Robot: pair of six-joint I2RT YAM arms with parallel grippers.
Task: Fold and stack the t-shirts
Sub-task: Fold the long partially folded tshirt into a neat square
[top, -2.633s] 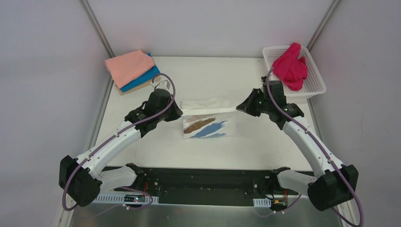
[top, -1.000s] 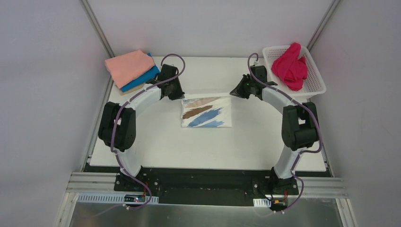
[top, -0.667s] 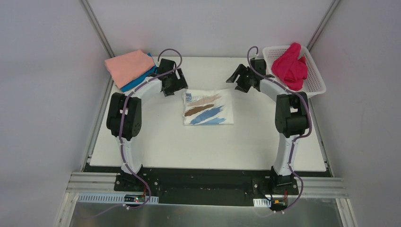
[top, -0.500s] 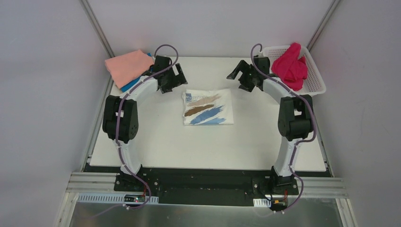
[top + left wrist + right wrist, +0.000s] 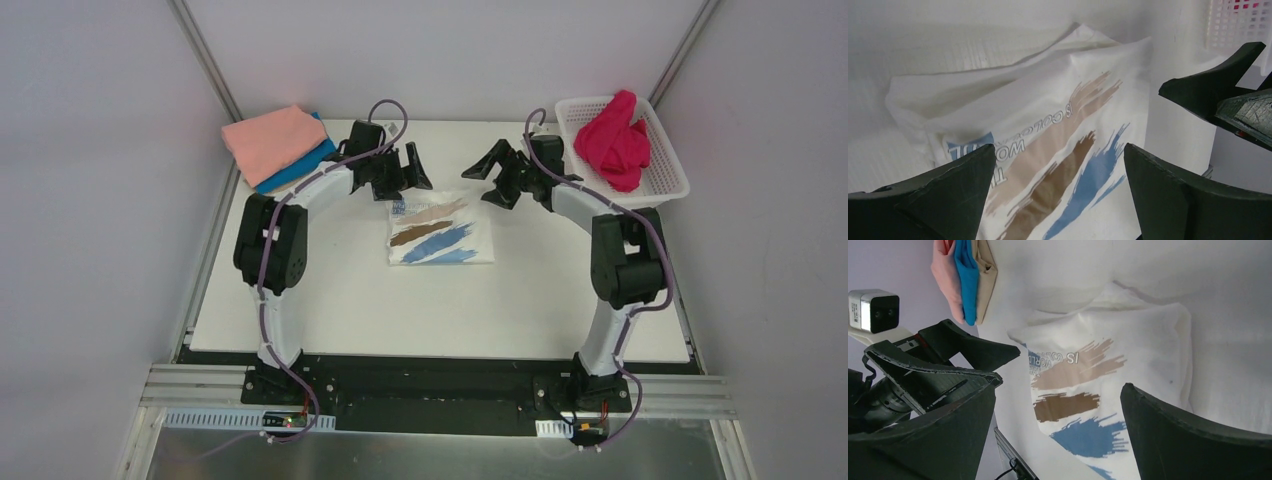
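The white t-shirt (image 5: 440,228) with blue and brown brushstrokes lies folded in the middle of the table, print up. My left gripper (image 5: 413,170) hangs open just past its far left corner, and my right gripper (image 5: 488,180) hangs open past its far right corner. Neither one holds anything. In the left wrist view the white t-shirt (image 5: 1048,125) shows between the spread fingers of the left gripper (image 5: 1059,150). The right wrist view shows the same t-shirt (image 5: 1098,375) below the right gripper (image 5: 1058,387). A salmon-pink t-shirt (image 5: 272,140) lies folded on a blue t-shirt (image 5: 300,168) at the far left.
A white lattice basket (image 5: 670,180) at the far right corner holds a crumpled magenta t-shirt (image 5: 615,140). A tan layer (image 5: 984,270) lies under the pink and blue stack. Grey walls close in the table on three sides.
Both grippers carried the white t-shirt's edge to the far side, folding it over, then opened and let it go. They now hover, fingers spread, above its far corners.
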